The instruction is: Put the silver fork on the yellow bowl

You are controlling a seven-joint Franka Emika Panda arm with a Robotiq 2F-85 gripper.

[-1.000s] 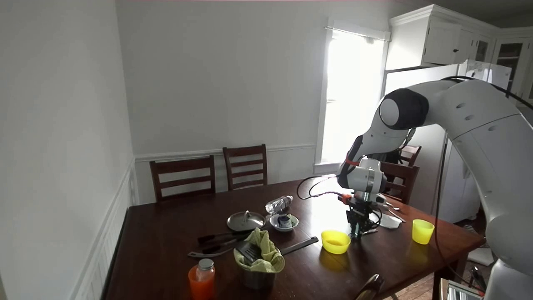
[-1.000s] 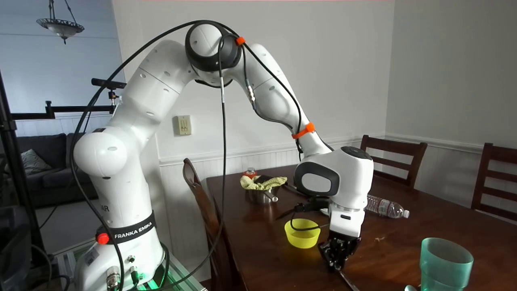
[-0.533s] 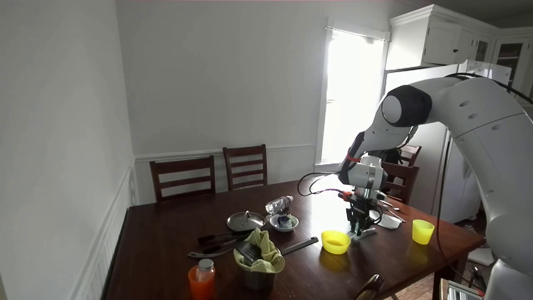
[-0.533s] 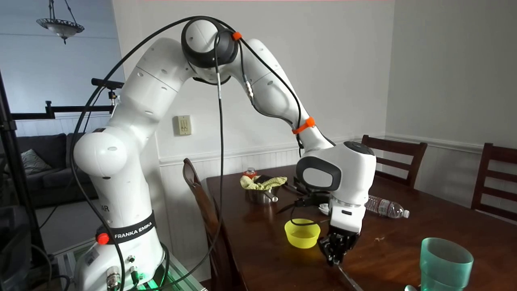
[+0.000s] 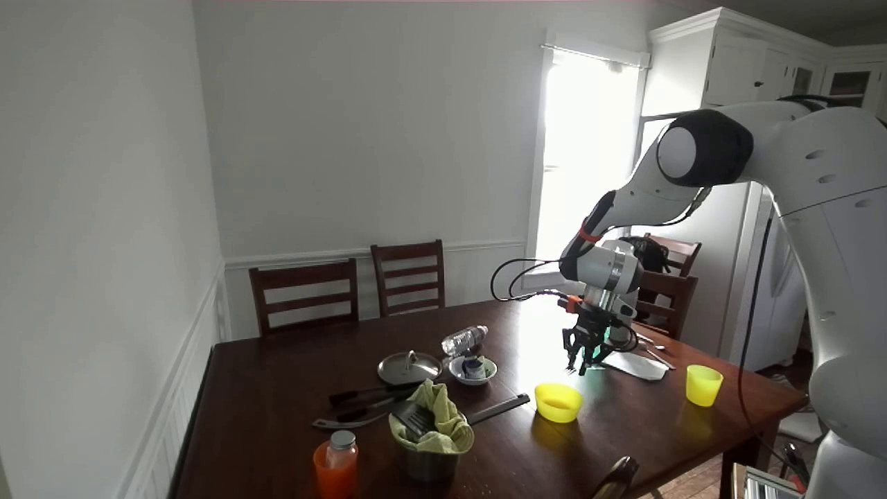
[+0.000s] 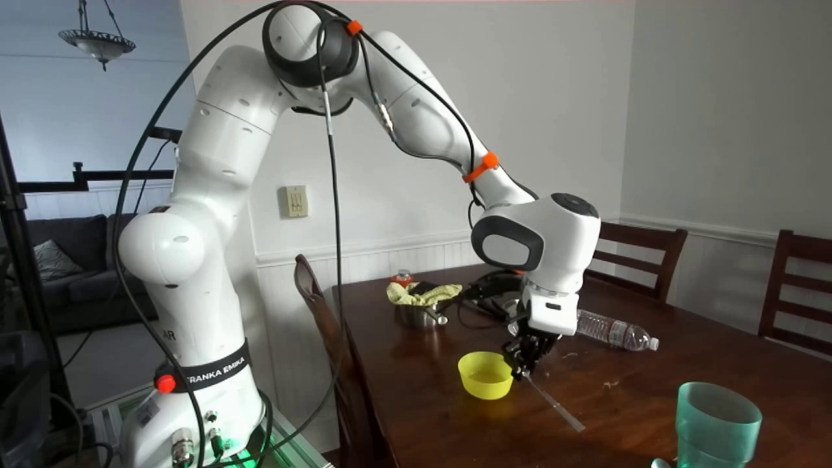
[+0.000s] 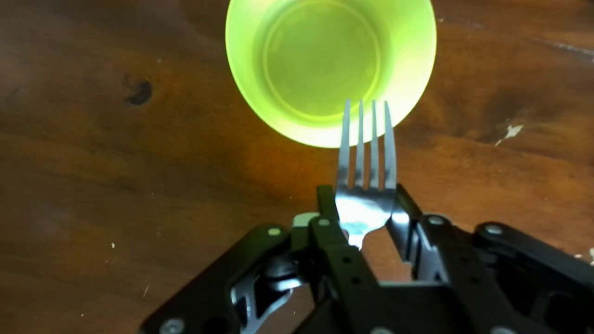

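The silver fork (image 7: 365, 208) is held between the jaws of my gripper (image 7: 363, 192) at the base of its head. Its tines point forward, and in the wrist view they overlap the near rim of the yellow bowl (image 7: 250, 69). The low yellow bowl stands on the table in both exterior views (image 5: 558, 405) (image 6: 485, 383). My gripper (image 5: 576, 370) is beside the bowl and above the table. In an exterior view the gripper (image 6: 522, 376) is just right of the bowl, and the fork's handle (image 6: 554, 405) slants down and away from it.
A taller yellow cup (image 5: 704, 385) stands near the table edge. A pot (image 5: 429, 463) with a green cloth, a white bowl (image 5: 488, 378), a lid (image 5: 409, 367) and a bottle (image 5: 464, 340) stand around. A teal cup (image 6: 717, 426) is at the front right.
My gripper has risen from the table with the fork between its jaws and shifted closer to the yellow bowl in an exterior view. The bowl has not moved.
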